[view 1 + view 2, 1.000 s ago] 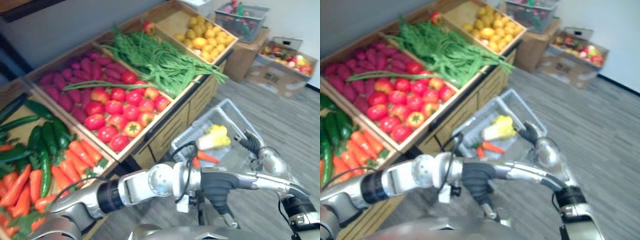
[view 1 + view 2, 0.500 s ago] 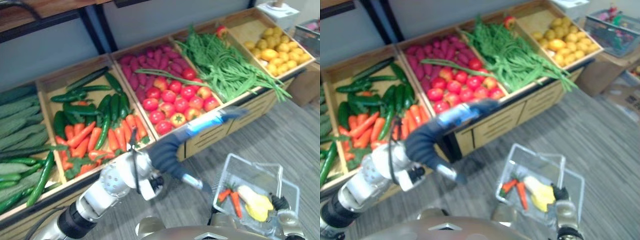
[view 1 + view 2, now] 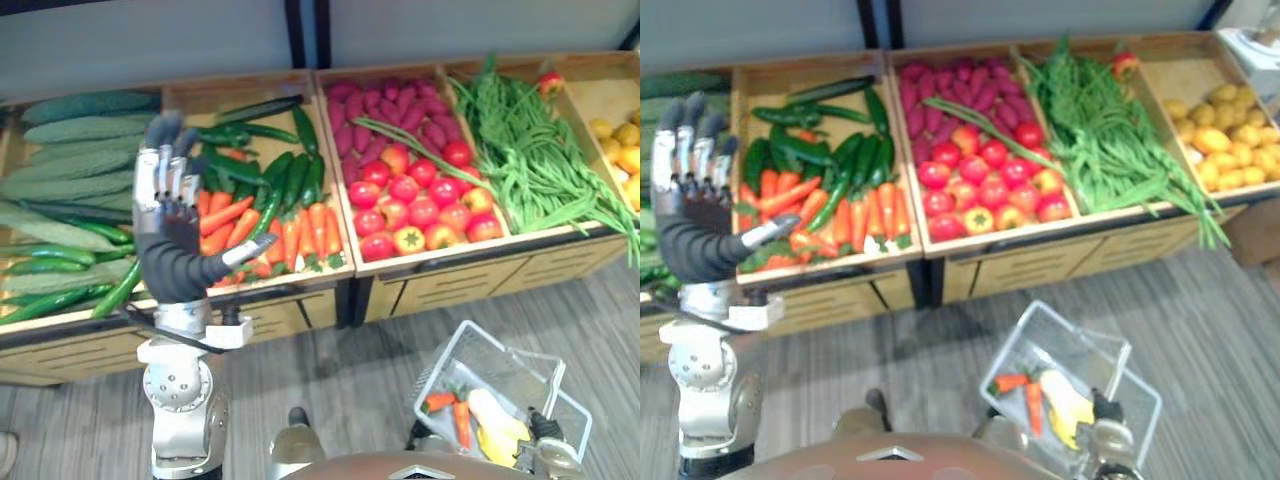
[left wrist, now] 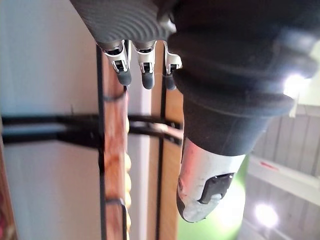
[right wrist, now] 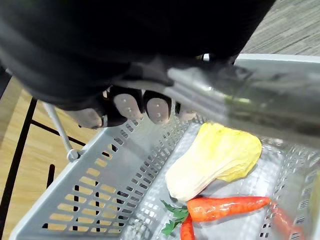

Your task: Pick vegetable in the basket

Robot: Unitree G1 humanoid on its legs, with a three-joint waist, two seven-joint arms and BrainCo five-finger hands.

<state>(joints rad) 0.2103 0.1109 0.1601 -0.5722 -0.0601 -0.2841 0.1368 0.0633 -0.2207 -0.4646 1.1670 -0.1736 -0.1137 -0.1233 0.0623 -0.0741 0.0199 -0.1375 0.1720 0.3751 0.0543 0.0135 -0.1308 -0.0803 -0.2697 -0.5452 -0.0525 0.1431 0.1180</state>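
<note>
My left hand (image 3: pixel 168 222) is raised upright before the produce stand, open, fingers straight, holding nothing. It hovers in front of the bin of carrots (image 3: pixel 300 225) and dark green cucumbers (image 3: pixel 280 175). Its straight fingers (image 4: pixel 142 67) also show in the left wrist view. My right hand (image 5: pixel 127 106) is shut on the handle of a grey plastic basket (image 3: pixel 488 362) at the lower right, above the floor. Inside the basket lie a pale yellow cabbage (image 5: pixel 215 160) and carrots (image 5: pixel 227 207).
The wooden stand runs across the back. From left to right its bins hold long light cucumbers (image 3: pixel 70 150), tomatoes with purple sweet potatoes (image 3: pixel 415 195), green beans (image 3: pixel 530 160) and yellow produce (image 3: pixel 622 145). Grey plank floor (image 3: pixel 350 380) lies between stand and basket.
The camera has swung left along the stand. My left arm has moved from across the basket up to the carrot bin, hand raised and open. The basket stays in my right hand.
</note>
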